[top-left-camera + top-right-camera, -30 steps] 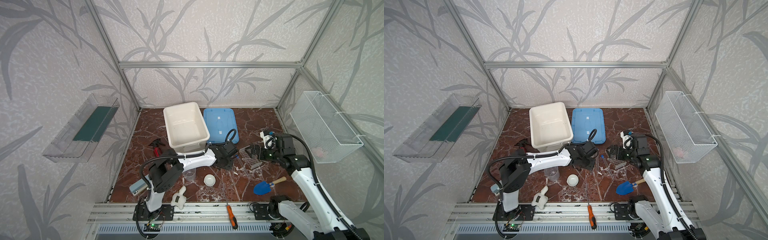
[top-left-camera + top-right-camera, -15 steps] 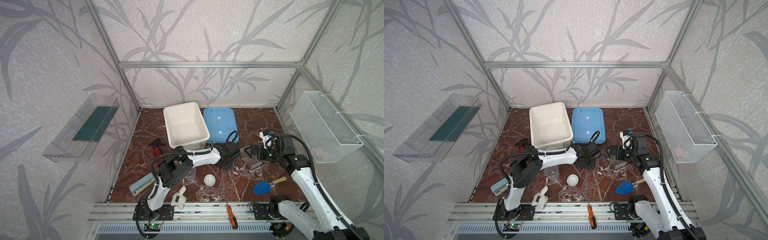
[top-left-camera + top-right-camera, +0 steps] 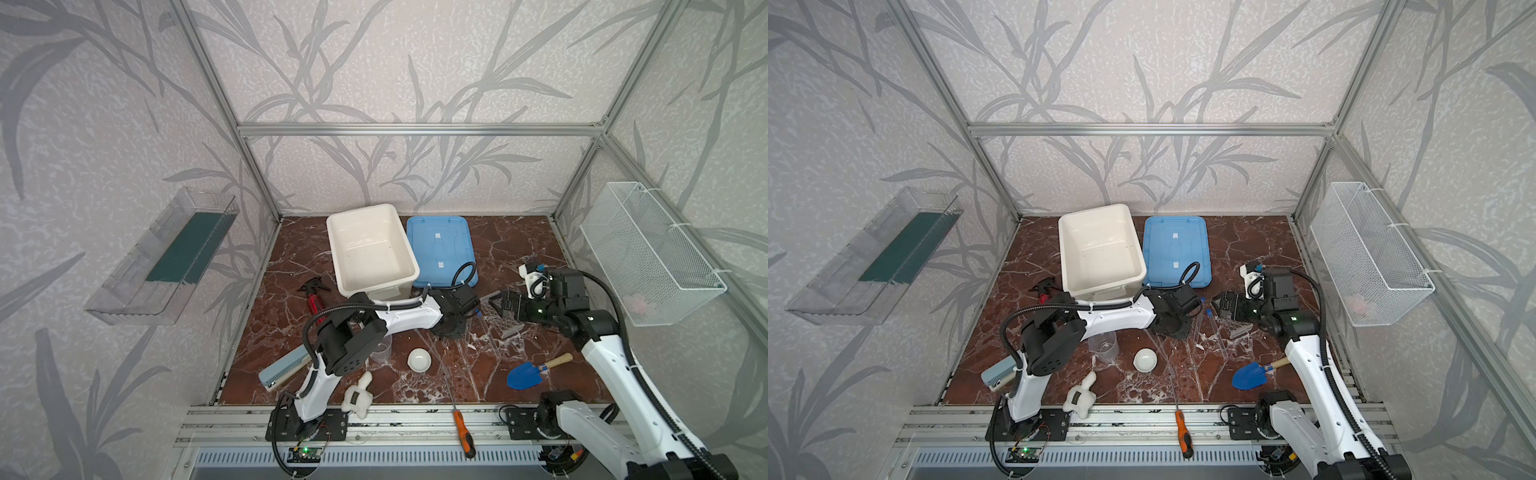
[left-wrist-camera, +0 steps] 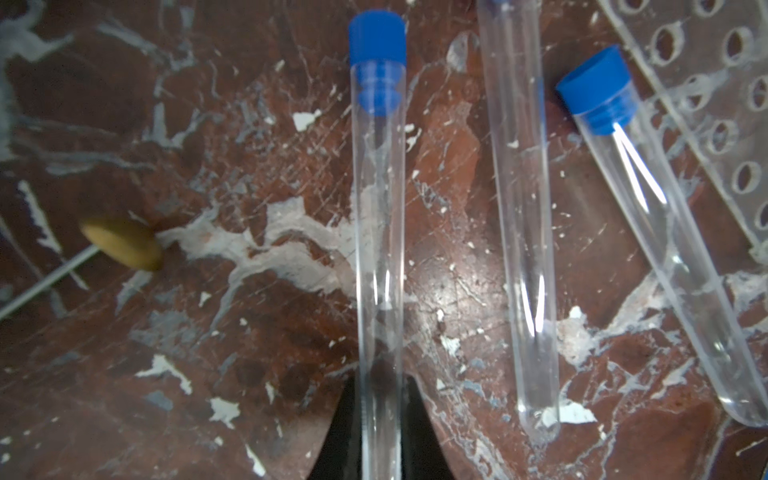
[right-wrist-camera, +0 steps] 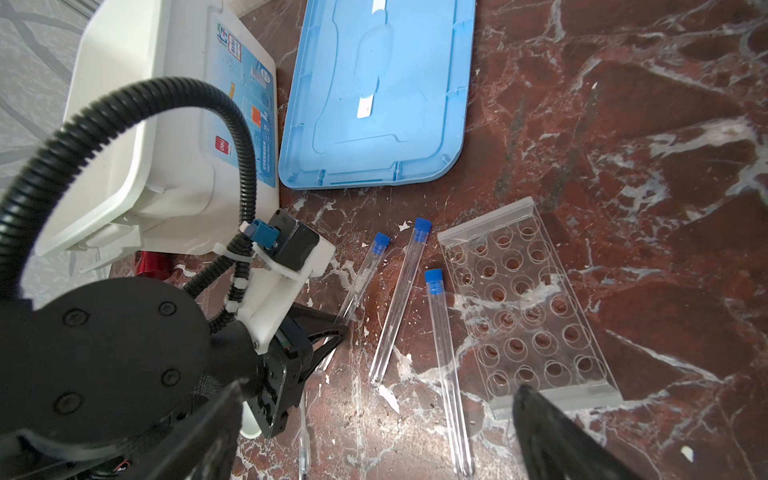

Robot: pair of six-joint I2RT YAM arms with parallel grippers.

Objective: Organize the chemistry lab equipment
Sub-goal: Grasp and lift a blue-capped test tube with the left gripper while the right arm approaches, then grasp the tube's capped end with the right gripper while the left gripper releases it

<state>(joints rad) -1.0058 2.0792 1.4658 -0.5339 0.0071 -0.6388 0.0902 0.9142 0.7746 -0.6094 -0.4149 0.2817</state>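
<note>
The left claw [image 4: 380, 440] is clenched on the uncapped end of a tube [image 4: 378, 208] lying on the marbled worktop [image 4: 166, 124], its long axis straight out from the claw, blue cap farthest. Beside it lie a second tube [image 4: 519, 208] and third tube [image 4: 648, 232], then the rack [image 4: 715, 83], over whose end the right claw [image 5: 379, 386] gapes. Beyond stand a white bin [image 3: 370, 245] and leaf-patterned walls [image 3: 374, 83].

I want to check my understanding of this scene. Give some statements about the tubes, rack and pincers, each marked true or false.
1. The left pincer grips one test tube, away from its cap. True.
2. The tube rack holds two tubes. False: its holes are empty.
3. The right pincer is open. True.
4. The beaker sits inside the white bin. False: it stands on the table; the bin is empty.
</note>
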